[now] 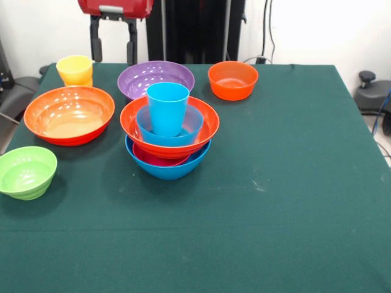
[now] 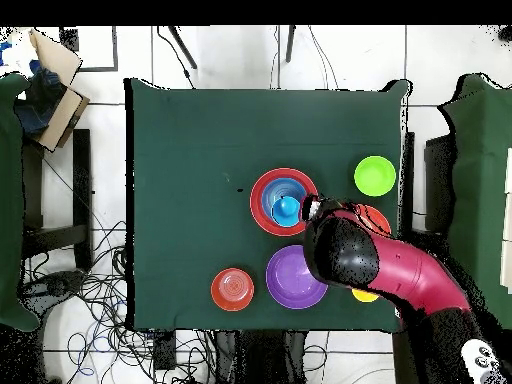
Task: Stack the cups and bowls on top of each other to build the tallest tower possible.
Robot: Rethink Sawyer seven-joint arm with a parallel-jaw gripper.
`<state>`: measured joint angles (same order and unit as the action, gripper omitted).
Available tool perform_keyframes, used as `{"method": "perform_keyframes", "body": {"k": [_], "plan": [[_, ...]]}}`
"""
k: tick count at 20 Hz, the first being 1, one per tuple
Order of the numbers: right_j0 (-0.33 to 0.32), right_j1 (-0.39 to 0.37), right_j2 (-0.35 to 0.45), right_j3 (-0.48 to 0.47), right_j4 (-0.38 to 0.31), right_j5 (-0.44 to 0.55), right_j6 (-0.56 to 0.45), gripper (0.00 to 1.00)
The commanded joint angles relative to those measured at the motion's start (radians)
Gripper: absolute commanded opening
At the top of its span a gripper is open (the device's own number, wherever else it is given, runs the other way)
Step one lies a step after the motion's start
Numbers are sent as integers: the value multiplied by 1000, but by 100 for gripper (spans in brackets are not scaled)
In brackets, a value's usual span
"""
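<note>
The tower (image 1: 169, 137) stands at the table's middle: a large blue bowl (image 1: 168, 168) at the bottom, a magenta bowl (image 1: 156, 161), a large orange bowl (image 1: 204, 125), a medium blue bowl (image 1: 194, 127) and the sky blue cup (image 1: 167, 107) upright on top. From overhead the tower (image 2: 266, 195) shows with the blue cup (image 2: 288, 208) in it. My gripper (image 1: 113, 58) hangs open and empty high over the table, between the tower and the loose large orange bowl, touching nothing.
A loose large orange bowl (image 1: 69, 114), a lime green bowl (image 1: 25, 171) and a small orange bowl (image 1: 233, 80) sit on the green table (image 1: 293, 183). Overhead, my arm (image 2: 400, 275) covers most of the large orange bowl and the yellow cup.
</note>
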<state>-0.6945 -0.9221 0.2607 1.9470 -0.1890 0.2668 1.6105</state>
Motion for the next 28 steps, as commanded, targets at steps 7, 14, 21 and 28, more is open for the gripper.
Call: {"method": "perform_keyframes", "body": {"k": [7,14,21,28], "plan": [[-140,99,228,-8,-79,10,-69,100],[-170,81,244,-14,-127,77,-102,100],[-172,86,252,-37,-187,106,-141,100],[-80,178,151,-114,-282,7,-37,100]]}}
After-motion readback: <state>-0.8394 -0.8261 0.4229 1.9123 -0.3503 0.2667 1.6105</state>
